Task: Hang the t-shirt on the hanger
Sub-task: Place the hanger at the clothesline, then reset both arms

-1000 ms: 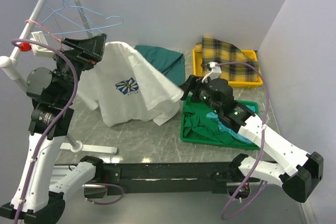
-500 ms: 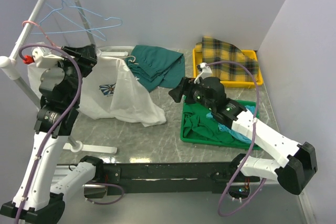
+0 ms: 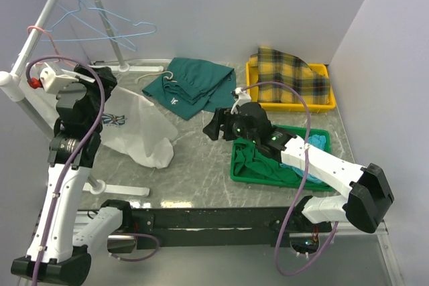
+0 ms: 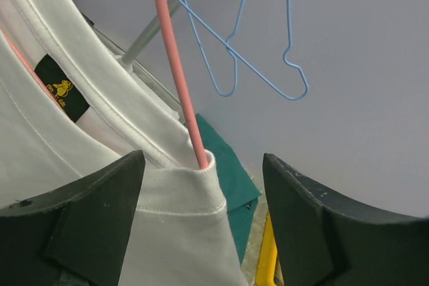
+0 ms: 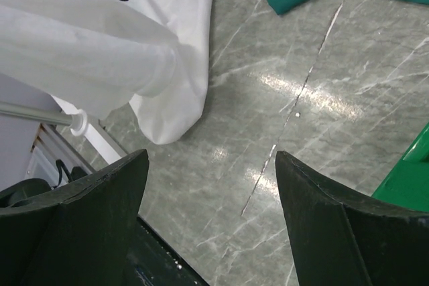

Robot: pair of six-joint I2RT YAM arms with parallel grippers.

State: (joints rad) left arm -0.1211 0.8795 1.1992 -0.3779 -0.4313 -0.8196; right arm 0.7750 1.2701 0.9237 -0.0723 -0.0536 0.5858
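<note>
We've got the t-shirt (image 3: 144, 132) collar riding the hanger (image 4: 175, 72), so the left gripper (image 4: 202, 159) jaws gape loose around it, right gripper (image 5: 211, 155) wide, empty.

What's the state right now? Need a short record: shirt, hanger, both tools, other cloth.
t-shirt: white, flower print showing, hanging on the left
hanger: pink-red wire, neck rising out of the shirt's collar
left tool: open, one finger on each side of the collar
right tool: open, empty, above bare tabletop
other cloth: dark green garment at the back; plaid cloth in the yellow tray
</note>
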